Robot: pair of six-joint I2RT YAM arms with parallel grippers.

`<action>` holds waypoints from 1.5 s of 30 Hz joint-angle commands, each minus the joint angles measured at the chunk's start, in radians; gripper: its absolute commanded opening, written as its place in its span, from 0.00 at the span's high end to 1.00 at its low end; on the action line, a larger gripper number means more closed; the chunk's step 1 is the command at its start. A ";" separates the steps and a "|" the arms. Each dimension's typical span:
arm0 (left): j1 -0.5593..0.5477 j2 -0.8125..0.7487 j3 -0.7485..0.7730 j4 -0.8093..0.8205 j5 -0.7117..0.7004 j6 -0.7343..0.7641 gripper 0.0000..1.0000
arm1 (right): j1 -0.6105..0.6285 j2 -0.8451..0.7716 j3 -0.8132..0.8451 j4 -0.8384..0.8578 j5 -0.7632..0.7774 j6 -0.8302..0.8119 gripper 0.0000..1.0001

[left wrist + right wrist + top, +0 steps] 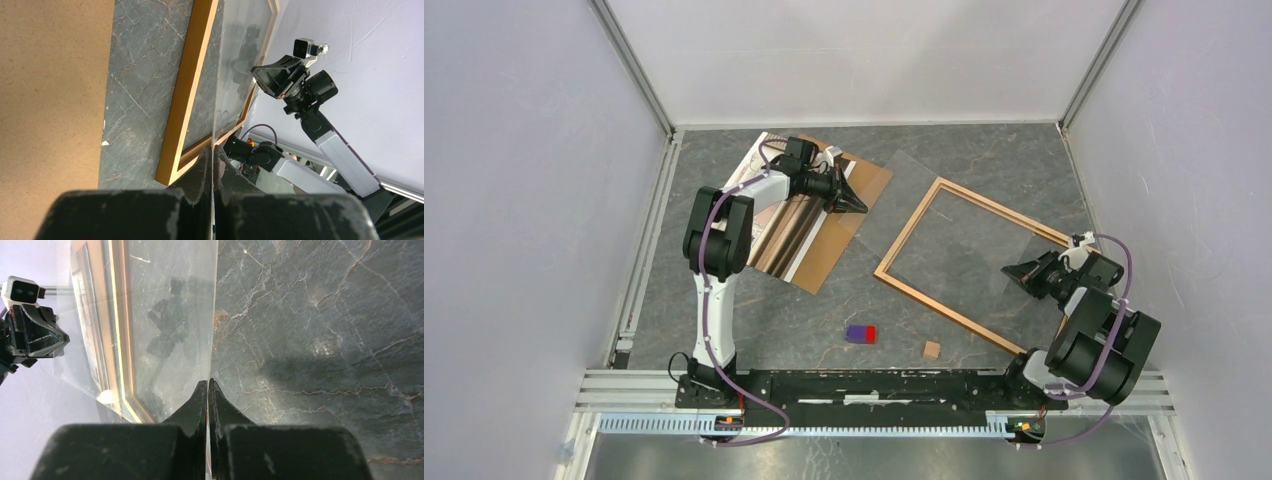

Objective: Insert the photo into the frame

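The photo (pixel 782 235) lies flat at the far left of the table (pixel 984 155), on a brown backing board (pixel 849 225) and partly under the left arm. Its long axis runs from near-left to far-right, and the curtain stripes run the same way. The frame (pixel 907 228) lies flat at the centre-right, apart from the photo. Its long sides slant from far-left to near-right. Above the frame hangs a clear sheet (pixel 954 230). The left gripper (pixel 862 208) is closed on the sheet's left edge and the right gripper (pixel 1006 272) is closed on its right edge. The table has a dark grey marble pattern. Plain white walls (pixel 864 50) with metal corner profiles stand around it. Near the front lie a purple-red block (pixel 861 333) and a small wooden cube (pixel 932 349).
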 commanded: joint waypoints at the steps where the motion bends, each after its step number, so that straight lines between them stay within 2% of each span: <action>1: 0.009 -0.039 -0.003 0.062 0.026 -0.093 0.98 | -0.031 -0.023 0.040 -0.044 0.000 -0.020 0.99; 10: 0.009 -0.087 -0.035 0.103 0.016 -0.122 0.98 | -0.059 -0.042 -0.002 -0.037 0.028 0.000 1.00; 25: 0.005 -0.035 -0.032 0.112 0.018 -0.137 0.98 | -0.117 0.063 0.019 -0.043 0.085 -0.071 1.00; 34: 0.007 -0.077 -0.039 0.081 0.009 -0.091 0.98 | -0.167 -0.057 0.025 -0.094 0.115 -0.109 1.00; 45: 0.014 -0.094 -0.045 0.042 -0.006 -0.049 0.98 | -0.195 -0.077 -0.002 -0.092 0.074 -0.127 1.00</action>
